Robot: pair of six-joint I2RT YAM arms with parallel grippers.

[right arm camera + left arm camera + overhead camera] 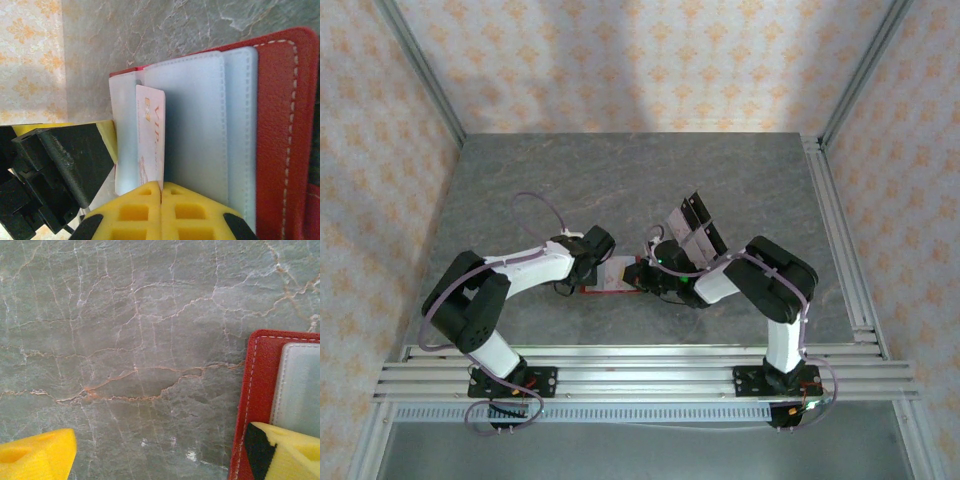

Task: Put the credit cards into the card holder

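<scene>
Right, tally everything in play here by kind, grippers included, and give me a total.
Card holder: 1
Card at its pocket: 1
Loose cards: at least 2, overlapping, so hard to split
Grippers: 2, the left gripper and the right gripper
Total: at least 6

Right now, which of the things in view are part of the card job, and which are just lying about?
Job:
- holder, open
- card, half in a pocket, pinched by the right gripper
- loose cards
- left gripper, open, one finger over the holder

Just there:
- table
- rail frame
- walls
</scene>
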